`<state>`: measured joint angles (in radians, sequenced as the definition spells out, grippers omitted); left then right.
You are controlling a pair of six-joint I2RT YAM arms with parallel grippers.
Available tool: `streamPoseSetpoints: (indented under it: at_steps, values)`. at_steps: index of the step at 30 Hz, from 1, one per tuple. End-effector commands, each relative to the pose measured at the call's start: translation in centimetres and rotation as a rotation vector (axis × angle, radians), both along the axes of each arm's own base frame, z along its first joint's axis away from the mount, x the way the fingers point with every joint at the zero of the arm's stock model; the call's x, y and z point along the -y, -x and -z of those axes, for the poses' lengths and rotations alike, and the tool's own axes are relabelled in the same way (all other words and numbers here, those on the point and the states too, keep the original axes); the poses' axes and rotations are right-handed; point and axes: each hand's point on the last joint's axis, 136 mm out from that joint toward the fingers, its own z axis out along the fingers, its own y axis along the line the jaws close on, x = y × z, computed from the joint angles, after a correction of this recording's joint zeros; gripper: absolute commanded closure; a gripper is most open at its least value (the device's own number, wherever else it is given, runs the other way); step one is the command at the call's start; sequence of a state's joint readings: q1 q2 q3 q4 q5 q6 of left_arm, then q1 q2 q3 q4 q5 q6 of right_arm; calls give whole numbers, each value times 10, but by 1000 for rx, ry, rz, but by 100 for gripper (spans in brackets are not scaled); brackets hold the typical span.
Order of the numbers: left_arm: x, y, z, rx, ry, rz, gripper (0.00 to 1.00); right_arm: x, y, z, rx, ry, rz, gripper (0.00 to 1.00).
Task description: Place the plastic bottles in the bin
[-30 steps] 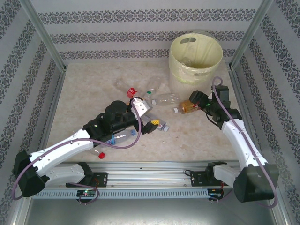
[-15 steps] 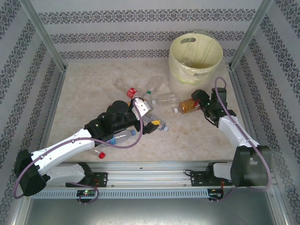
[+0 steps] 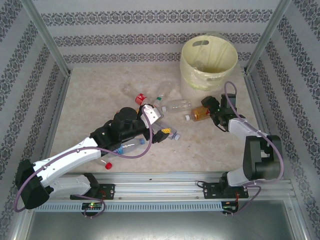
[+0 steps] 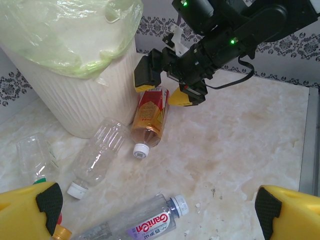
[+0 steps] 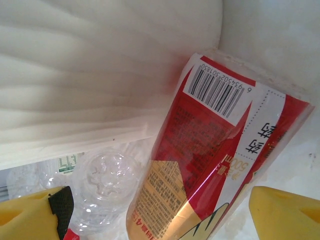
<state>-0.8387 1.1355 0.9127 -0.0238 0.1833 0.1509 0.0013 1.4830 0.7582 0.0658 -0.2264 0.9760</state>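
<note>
**Right gripper loose around the red bottle at the bin's foot**

From above, the right gripper (image 3: 206,111) straddles the red-labelled bottle (image 3: 199,114), which lies on the table (image 3: 90,100) just beside the bin (image 3: 209,75). The left gripper (image 3: 162,134) hangs mid-table among loose bottles.

On the left wrist camera, yellow pads flank that bottle's base and its white cap points away from them. A clear bottle (image 4: 100,152) lies alongside. The left fingers are spread wide, with the Ganten bottle (image 4: 145,222) below them.

On the right wrist camera, gaps show on both sides of the label, so the bottle is not yet gripped. The bin's ribbed wall looms close behind.
</note>
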Motion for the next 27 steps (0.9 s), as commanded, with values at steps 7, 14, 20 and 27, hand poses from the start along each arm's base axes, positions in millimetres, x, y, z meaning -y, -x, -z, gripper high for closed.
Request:
streamPoseSetpoints:
  at_steps: [7, 14, 20, 27]
  values:
    - [5, 4, -4, 13, -14, 24, 0, 3, -9, 24, -27, -43, 37, 10]
    - [5, 3, -3, 14, -21, 24, 0, 4, -11, 38, -52, -47, 50, 9]
    - [5, 3, -3, 16, -24, 22, 0, 6, -11, 49, -67, -47, 73, 9]
    - [5, 3, -2, 18, -28, 23, 0, 8, -13, 60, -78, -60, 98, 11]
